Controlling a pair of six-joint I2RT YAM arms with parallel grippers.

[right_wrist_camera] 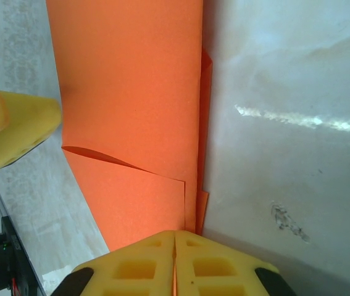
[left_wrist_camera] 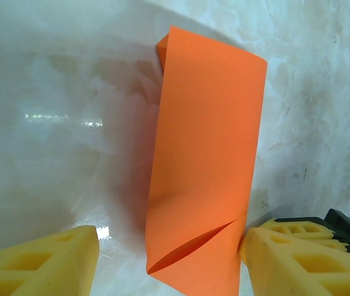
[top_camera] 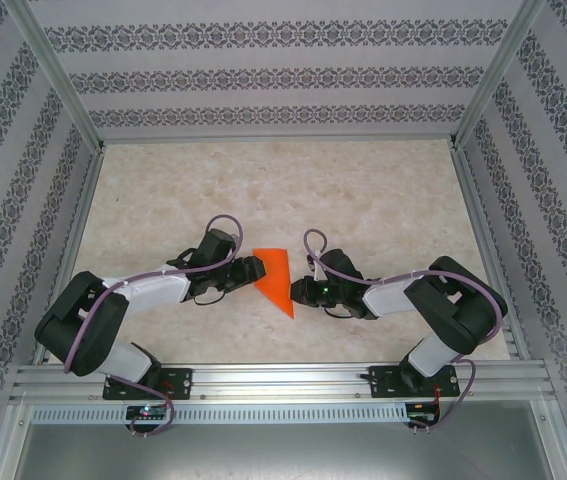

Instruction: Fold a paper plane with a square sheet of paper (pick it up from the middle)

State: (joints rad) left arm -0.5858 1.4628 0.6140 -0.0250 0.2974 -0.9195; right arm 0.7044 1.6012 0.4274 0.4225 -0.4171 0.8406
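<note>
The partly folded square sheet of paper (top_camera: pixel 276 278) lies on the bench (top_camera: pixel 383 190) between the arms. The right jaws pinch its edge, likely to anchor it; the left jaws stand open astride it, empty.

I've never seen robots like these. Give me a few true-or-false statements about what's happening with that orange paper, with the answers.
1. The orange paper lies on the table between the two arms. True.
2. The paper is a flat, unfolded square. False: it is folded, with layers overlapping and one end coming to a point.
3. The left end effector has its fingers apart. True.
4. The right end effector is wide open. False: its fingers are shut together on the paper's edge.
</note>
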